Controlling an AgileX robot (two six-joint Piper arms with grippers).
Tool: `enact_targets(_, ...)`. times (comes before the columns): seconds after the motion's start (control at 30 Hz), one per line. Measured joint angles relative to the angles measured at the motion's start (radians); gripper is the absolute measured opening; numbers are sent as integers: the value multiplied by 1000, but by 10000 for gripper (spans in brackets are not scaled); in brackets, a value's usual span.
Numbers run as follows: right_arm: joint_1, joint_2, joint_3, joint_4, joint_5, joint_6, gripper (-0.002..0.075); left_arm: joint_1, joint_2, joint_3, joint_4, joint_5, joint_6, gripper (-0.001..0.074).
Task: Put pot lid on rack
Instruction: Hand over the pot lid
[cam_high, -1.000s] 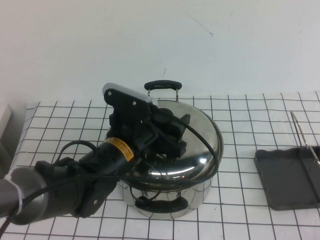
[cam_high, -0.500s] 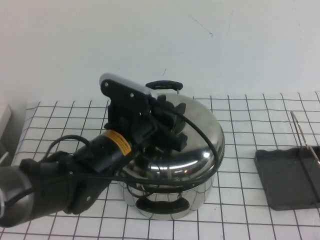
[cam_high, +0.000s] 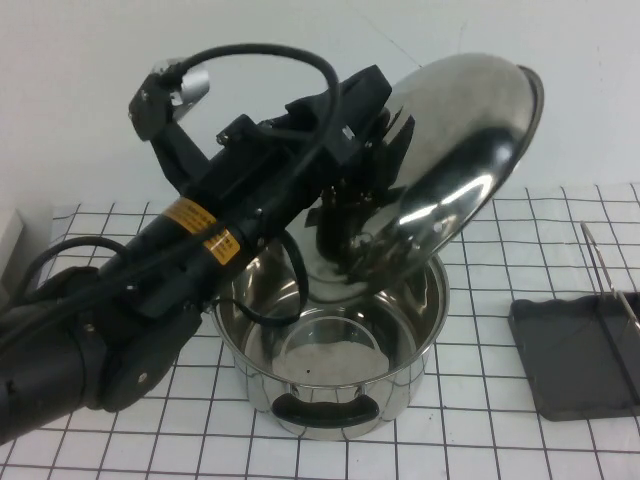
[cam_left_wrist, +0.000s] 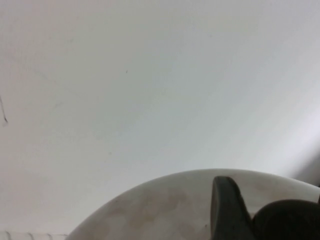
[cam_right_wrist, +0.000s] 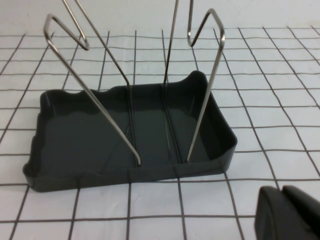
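Observation:
The shiny domed pot lid (cam_high: 460, 150) hangs tilted in the air above the open steel pot (cam_high: 330, 350), its edge up towards the wall. My left gripper (cam_high: 375, 135) is shut on the lid's black knob (cam_left_wrist: 287, 222); one finger (cam_left_wrist: 227, 210) shows against the lid's dome (cam_left_wrist: 165, 205) in the left wrist view. The dark grey rack (cam_high: 570, 360) with thin wire prongs (cam_high: 610, 270) stands at the right edge of the table. The right wrist view shows the rack (cam_right_wrist: 100, 130) close up, with nothing in it. My right gripper (cam_right_wrist: 282, 192) is shut and empty, low over the mat just beside the rack.
The pot has a black handle (cam_high: 325, 408) at its near side and stands mid-table on a white mat with a black grid (cam_high: 500, 300). A white wall (cam_high: 300, 80) rises behind. A pale object (cam_high: 8, 240) sits at the far left edge.
My left arm has lifted the lid off the pot, swung it up and tilted it on edge. The pot's inside now shows. The rack has not moved.

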Motion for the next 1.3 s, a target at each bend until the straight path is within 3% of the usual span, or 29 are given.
enact_targets(0.17, 0, 0, 0, 0, 0, 0, -3, 0, 52, 0, 0, -123, -254, 313)
enact_targets(0.3, 0, 0, 0, 0, 0, 0, -3, 0, 118, 0, 5, -273, -282, 313)
enact_targets(0.47, 0, 0, 0, 18, -1, 0, -3, 0, 197, 0, 64, -292, -275, 313)
enact_targets(0.6, 0, 0, 2, 193, -22, 55, -3, -2, 220, 0, 147, -292, -238, 313)
enact_targets(0.8, 0, 0, 4, 654, -141, 204, -3, -2, 220, 0, 194, -294, -187, 313)
enact_targets(1.03, 0, 0, 4, 756, -201, 125, -3, -2, 220, -71, 322, -295, -62, 313)
enact_targets(1.2, 0, 0, 4, 788, -124, -32, -3, -2, 220, -142, 377, -307, -47, 313)
enact_targets(1.3, 0, 0, 4, 916, -57, -111, -3, -2, 220, -155, 375, -311, -40, 313)
